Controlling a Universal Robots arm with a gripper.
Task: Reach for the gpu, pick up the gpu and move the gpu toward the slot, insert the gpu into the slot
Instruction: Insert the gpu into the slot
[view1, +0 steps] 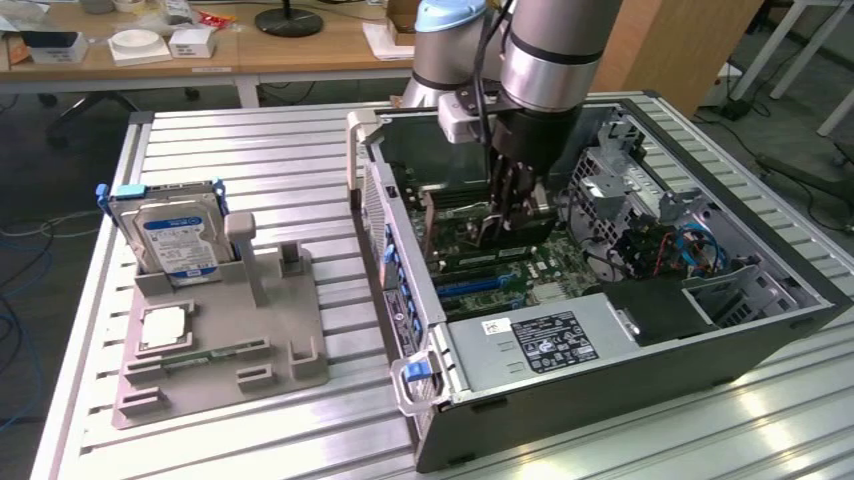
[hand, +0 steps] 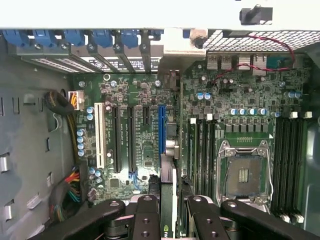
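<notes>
The gripper (view1: 514, 222) clasped the gpu (hand: 169, 200) edge-on above the motherboard (hand: 210, 125), near the blue slot (hand: 161, 130); insertion remained undone.

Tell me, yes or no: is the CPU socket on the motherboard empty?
Yes. The CPU socket sits bare inside its metal frame, with no cooler or chip.
</notes>
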